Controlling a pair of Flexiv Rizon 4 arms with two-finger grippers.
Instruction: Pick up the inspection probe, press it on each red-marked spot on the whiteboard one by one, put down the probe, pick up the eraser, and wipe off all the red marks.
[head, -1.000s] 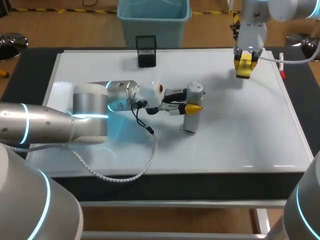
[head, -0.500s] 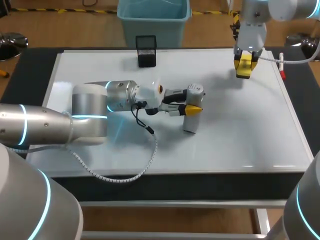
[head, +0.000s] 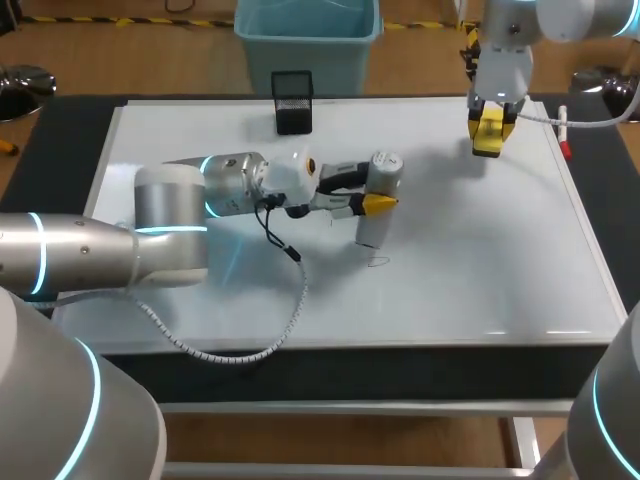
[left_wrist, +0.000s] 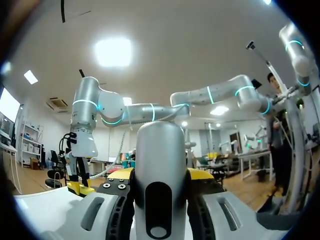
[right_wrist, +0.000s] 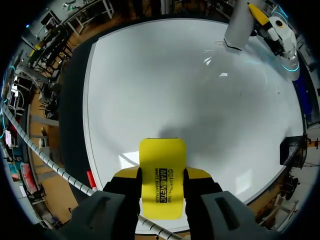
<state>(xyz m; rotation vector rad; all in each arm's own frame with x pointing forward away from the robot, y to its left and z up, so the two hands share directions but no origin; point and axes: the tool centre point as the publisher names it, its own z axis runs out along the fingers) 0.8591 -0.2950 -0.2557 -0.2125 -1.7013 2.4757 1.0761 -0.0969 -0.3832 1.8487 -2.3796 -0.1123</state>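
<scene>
Left claw (head: 378, 201) grips the grey cylindrical inspection probe (head: 371, 228), mid white whiteboard (head: 480, 260); right claw (head: 487, 136) clamps the yellow block eraser (right_wrist: 162, 175) at its far-right corner. Lift away from the faint, possibly red mark (head: 378, 262).

Silver arms (head: 90, 250), cyan rings (head: 40, 265), yellow-tipped jaws

Black-topped table (head: 70, 140), pale metal frame (head: 400, 408) under front edge
</scene>
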